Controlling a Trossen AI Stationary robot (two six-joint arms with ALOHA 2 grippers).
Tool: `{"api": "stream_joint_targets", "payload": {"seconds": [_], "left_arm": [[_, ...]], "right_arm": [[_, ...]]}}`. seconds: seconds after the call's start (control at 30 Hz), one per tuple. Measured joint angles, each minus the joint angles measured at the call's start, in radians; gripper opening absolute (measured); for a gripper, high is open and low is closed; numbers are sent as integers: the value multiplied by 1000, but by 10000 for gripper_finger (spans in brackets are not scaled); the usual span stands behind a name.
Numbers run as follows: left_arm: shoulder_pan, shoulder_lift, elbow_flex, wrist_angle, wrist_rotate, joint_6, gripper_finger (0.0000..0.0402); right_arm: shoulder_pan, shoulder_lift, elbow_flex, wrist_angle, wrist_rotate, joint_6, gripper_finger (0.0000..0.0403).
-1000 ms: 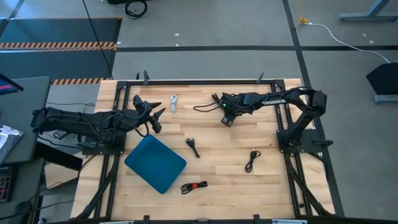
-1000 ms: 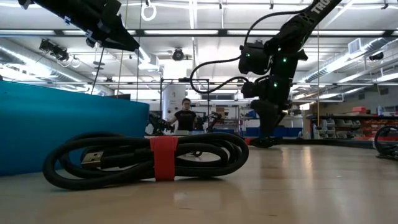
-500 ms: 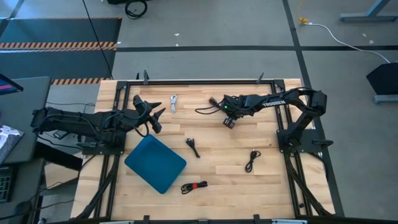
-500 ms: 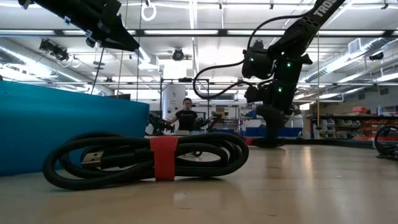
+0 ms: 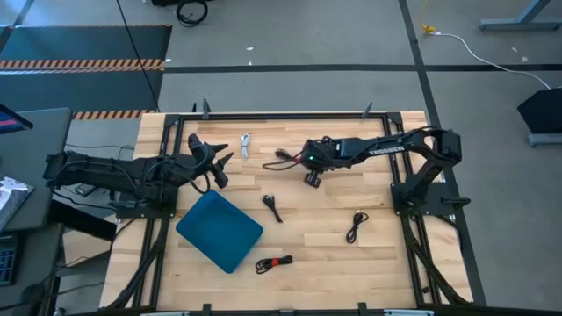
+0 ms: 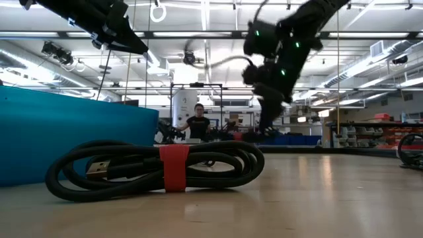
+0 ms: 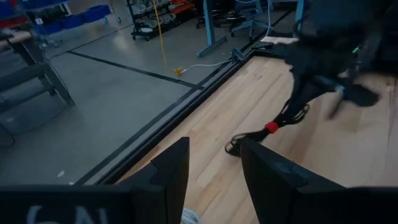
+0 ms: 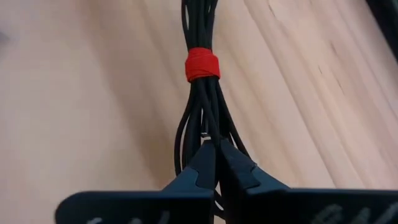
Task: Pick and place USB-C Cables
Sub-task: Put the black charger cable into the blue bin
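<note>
My right gripper point(image 5: 310, 178) is shut on a black USB-C cable bundle point(image 5: 279, 159) with a red band point(image 8: 201, 65). The bundle point(image 7: 270, 126) trails from the fingers toward the left arm. My left gripper point(image 5: 215, 167) waits open at the table's left, holding nothing point(image 7: 214, 174). Other cables lie flat on the table. A white one point(image 5: 245, 145) is at the far side and a black one point(image 5: 273, 207) near the middle. Another black one point(image 5: 356, 226) lies to the right. A black one with a red band point(image 5: 274, 262) lies near the front point(image 6: 162, 168). My right gripper pinches one end of the bundle's strands point(image 8: 211, 134) between its two fingertips, short of the red band. The fingers slant down from the table's right and lie along the cable. The gripped end is raised. The far loop point(image 7: 233, 147) is held up off the tabletop too.
A teal tray point(image 5: 219, 231) lies on the table's left half, near my left arm. A black frame rail point(image 5: 281, 115) runs along the far edge. In the low view a person point(image 6: 197, 123) stands far off in the room behind the table.
My right gripper has shut on the red-banded cable. It has swung toward the table's left edge and a little up. The gripped end has risen with it, and the rest of the cable sticks out ahead.
</note>
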Motion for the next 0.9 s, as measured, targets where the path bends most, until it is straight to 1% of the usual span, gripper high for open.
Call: {"api": "stream_joint_targets", "payload": {"seconds": [0.23,0.33,0.57,0.67,0.8,0.9], "left_arm": [[0,-42,-1,0,2,29,153],[0,-83,-1,11,30,28,153],[0,-162,0,50,165,31,153],[0,-165,0,67,241,75,153],[0,-161,0,79,326,118,153],[0,-162,0,97,349,132,153]], "right_arm": [[152,0,161,-37,9,15,5],[207,0,223,-63,10,23,5],[313,0,330,-104,14,76,5],[349,2,360,-107,42,77,5],[385,2,393,-87,46,52,5],[401,2,395,-31,9,27,5]]}}
